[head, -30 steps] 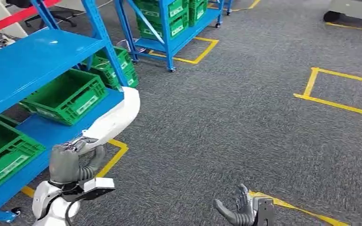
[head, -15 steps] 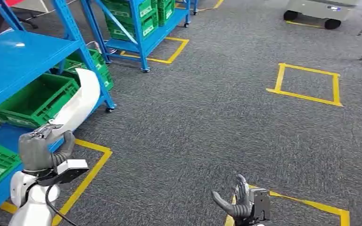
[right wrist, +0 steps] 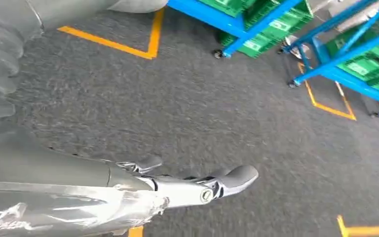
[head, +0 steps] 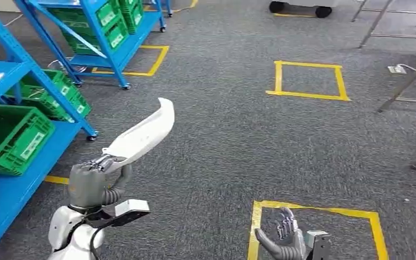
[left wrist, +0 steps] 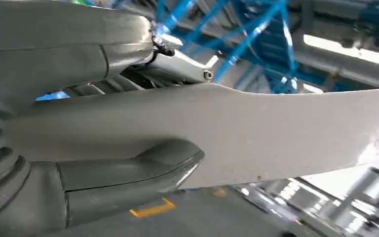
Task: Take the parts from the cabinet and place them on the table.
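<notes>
While the left hand [head: 89, 184] held one long white curved part [head: 141, 134] up over the grey carpet [head: 222, 124], its fingers [left wrist: 128, 173] were pinching the part's end. One right hand [head: 281, 242] hung low, fingers spread, holding nothing. Two blue racks [head: 11, 179] held green crates [head: 11, 135].

Head view: high on the body, facing forward and down over grey carpet [head: 222, 141], both arms entering from below, blue racks [head: 11, 135] at left. Left wrist view: very close behind the left hand [left wrist: 54, 163], turned, racks beyond. Right wrist view: close behind the right hand [right wrist: 128, 192], facing carpet and racks. All three share the racks.
</notes>
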Robot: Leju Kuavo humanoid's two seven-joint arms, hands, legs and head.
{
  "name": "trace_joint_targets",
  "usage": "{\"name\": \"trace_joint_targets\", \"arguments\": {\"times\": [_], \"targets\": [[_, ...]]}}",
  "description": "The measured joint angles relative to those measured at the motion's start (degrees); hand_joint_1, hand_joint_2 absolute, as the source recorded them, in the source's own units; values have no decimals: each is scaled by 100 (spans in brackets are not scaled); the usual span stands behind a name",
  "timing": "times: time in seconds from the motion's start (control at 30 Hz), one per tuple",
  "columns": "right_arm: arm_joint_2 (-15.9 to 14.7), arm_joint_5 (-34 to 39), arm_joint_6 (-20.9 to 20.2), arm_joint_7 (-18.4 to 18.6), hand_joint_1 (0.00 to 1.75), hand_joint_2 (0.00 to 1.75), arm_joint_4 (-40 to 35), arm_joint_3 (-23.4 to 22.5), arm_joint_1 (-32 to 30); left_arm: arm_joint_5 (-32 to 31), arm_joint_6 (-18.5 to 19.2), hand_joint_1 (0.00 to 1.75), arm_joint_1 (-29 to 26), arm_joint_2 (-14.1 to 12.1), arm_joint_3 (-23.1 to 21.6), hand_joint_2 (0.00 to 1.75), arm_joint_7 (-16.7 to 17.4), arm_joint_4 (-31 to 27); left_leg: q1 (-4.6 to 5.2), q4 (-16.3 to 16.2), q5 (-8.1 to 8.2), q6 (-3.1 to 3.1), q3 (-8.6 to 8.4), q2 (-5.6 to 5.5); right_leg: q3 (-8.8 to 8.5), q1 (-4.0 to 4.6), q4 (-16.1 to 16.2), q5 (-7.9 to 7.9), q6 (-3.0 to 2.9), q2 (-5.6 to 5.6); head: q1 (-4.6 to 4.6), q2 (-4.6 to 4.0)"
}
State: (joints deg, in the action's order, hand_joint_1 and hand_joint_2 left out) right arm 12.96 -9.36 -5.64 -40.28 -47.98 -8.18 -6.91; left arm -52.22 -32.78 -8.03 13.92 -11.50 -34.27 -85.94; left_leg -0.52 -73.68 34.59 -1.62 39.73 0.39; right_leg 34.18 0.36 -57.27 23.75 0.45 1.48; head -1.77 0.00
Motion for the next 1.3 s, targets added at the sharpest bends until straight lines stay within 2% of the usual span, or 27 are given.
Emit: {"name": "trace_joint_targets", "arguments": {"times": [0.03, 0.07, 0.13, 0.17, 0.2, 0.23, 0.33, 0.37, 0.4, 0.43, 0.5, 0.53, 0.57, 0.63, 0.67, 0.7, 0.83, 0.87, 0.9, 0.93, 1.0, 1.03, 1.1, 1.13, 1.17, 1.2, 1.3], "targets": [[-2, -9, -9, 0, 0, 175, -15, -35, -42, 9, 11, 175, -9, 11, -55, 175, 8, 17, -2, -165, -20, -8, 99, -6, 0, -1, 0, -3, 5, 87, 2, 0], [-4, -17, -37, 0, 0, 175, -33, -72, -89, 28, 30, 175, -7, 11, -100, 175, 39, 37, -10, -47, -176, -15, 52, -7, -1, -8, -1, -7, 11, 164, -2, 0], [-4, -48, -72, 2, 0, 175, -46, -142, -143, 81, 65, 175, -4, 39, -205, 175, 68, 63, -54, 802, -688, -36, -360, -66, -2, -45, -20, -19, 62, 330, 0, 0], [-7, -68, -76, 2, 0, 175, -46, -170, -143, 85, 92, 175, 0, 46, -264, 175, 68, 78, -107, 1280, -878, -81, -614, -239, 15, -65, -49, -11, 107, 405, 2, 0], [-15, -81, -87, 2, 0, 175, -57, -194, -131, 103, 116, 175, 9, 52, -319, 175, 68, 100, -147, 1538, -815, -121, -732, -492, 78, -29, -134, 12, 157, 467, -24, 0], [-15, -94, -101, 2, 0, 175, -61, -216, -124, 105, 138, 175, 7, 63, -365, 175, 70, 116, -134, 1514, -802, -26, -702, -463, 129, -45, -151, -2, 179, 525, -9, 2], [-17, -111, -114, 2, 0, 175, -61, -282, -210, 114, 142, 175, 20, 98, -439, 175, 76, 164, -104, 1528, -832, 116, -697, -307, 219, -96, -79, -57, 281, 660, -20, 0], [-20, -114, -114, 0, 0, 175, -61, -304, -228, 116, 142, 175, 33, 114, -472, 175, 76, 173, -105, 1537, -840, 159, -703, -244, 219, -76, -155, -14, 290, 435, -9, 0], [-20, -120, -116, 2, 0, 175, -61, -310, -215, 116, 144, 175, 32, 138, -494, 175, 76, 179, -95, 1536, -833, 197, -703, -200, 339, -47, -392, 137, 307, 150, 57, 0], [-20, -122, -120, 0, 0, 175, -61, -312, -185, 120, 144, 175, 31, 138, -505, 175, 76, 190, -74, 1536, -831, 212, -702, -118, 563, -46, -858, 381, 326, 2, 72, 0], [-20, -135, -138, 2, 0, 175, -55, -317, -156, 170, 170, 175, 28, 138, -509, 175, 85, 225, -41, 1535, -816, 234, -703, 46, 1003, -50, -1782, 754, 328, -103, 72, 0], [-20, -142, -140, 2, 0, 175, -44, -321, -156, 186, 181, 175, 28, 138, -511, 175, 90, 240, -30, 1534, -809, 243, -705, 118, 1100, -50, -1973, 776, 322, -110, 68, 0], [-20, -142, -140, 4, 0, 175, -35, -339, -161, 195, 184, 175, 29, 138, -513, 175, 101, 251, -20, 1534, -803, 247, -712, 185, 1034, -49, -1861, 665, 307, -111, 72, 0], [-20, -142, -140, 7, 0, 175, -26, -363, -159, 203, 188, 175, 31, 144, -518, 175, 111, 267, -2, 1534, -778, 243, -741, 300, 528, -37, -941, 222, 258, -175, 70, 0], [-20, -142, -140, 7, 0, 175, -26, -367, -153, 203, 188, 175, 32, 144, -522, 175, 118, 269, 1, 1534, -761, 223, -767, 342, 222, -15, -423, 39, 222, -340, 70, 0], [-20, -146, -140, 9, 0, 175, -22, -376, -124, 216, 195, 175, 32, 144, -522, 175, 120, 271, 36, 1530, -739, 189, -775, 382, 100, 65, -197, 133, 207, -570, 72, 0], [-28, -179, -140, 7, 0, 175, 24, -437, -104, 369, 312, 175, 34, 135, -520, 175, 135, 273, 27, 1568, -742, 69, -803, 564, 117, 82, -144, 62, 76, -298, 68, 0], [-26, -186, -140, 7, 0, 175, 31, -446, -116, 402, 347, 175, 34, 131, -516, 175, 135, 271, -4, 1530, -687, 30, -792, 427, 74, 30, -93, 26, 49, -240, 59, 0], [-28, -199, -136, 4, 0, 175, 35, -454, -98, 433, 363, 175, 24, 122, -516, 175, 133, 271, -4, 1349, -558, 14, -709, 188, 67, 21, -76, 14, 26, -181, 52, 0], [-28, -214, -133, 7, 0, 175, 46, -465, -71, 483, 389, 175, 18, 114, -509, 175, 133, 271, -2, 959, -338, 1, -517, 63, 68, 12, -76, 15, 12, -129, 33, 0], [-28, -223, -133, 7, 0, 175, 70, -474, -35, 551, 443, 175, -23, 81, -498, 175, 118, 271, -2, 84, 9, -20, -55, -4, 68, 12, -76, 21, -6, 5, 24, 0], [-28, -227, -133, 7, 0, 175, 94, -494, -24, 584, 463, 175, -49, 63, -492, 175, 105, 271, -1, -165, 24, -24, 106, -12, 66, 12, -76, 22, -6, 81, 24, 0], [-28, -256, -140, 11, 0, 175, 175, -520, -7, 625, 529, 175, -71, 35, -470, 175, 57, 264, -11, 188, -365, -25, -3, -21, 52, 5, -79, 22, -3, 237, 22, 0], [-28, -282, -140, 11, 0, 175, 221, -529, 4, 632, 557, 175, -72, 26, -459, 175, 40, 254, -22, 631, -637, -27, -208, -44, 41, -6, -81, 23, 10, 312, 22, 0], [-28, -289, -144, 11, 0, 175, 260, -533, 22, 645, 590, 175, -71, 20, -454, 175, 22, 245, -53, 1157, -889, -45, -466, -180, 37, -21, -96, 30, 37, 388, 24, 0], [-28, -302, -151, 11, 0, 175, 300, -544, 55, 660, 621, 175, -70, 13, -452, 175, 11, 240, -90, 1465, -897, -71, -607, -462, 73, 12, -139, 45, 83, 447, 17, 0], [-28, -334, -159, 11, 0, 175, 416, -559, 101, 667, 684, 175, -77, 2, -430, 175, -26, 229, -52, 1518, -846, 57, -619, -384, 133, -29, -125, 27, 172, 584, 15, 0]]}}
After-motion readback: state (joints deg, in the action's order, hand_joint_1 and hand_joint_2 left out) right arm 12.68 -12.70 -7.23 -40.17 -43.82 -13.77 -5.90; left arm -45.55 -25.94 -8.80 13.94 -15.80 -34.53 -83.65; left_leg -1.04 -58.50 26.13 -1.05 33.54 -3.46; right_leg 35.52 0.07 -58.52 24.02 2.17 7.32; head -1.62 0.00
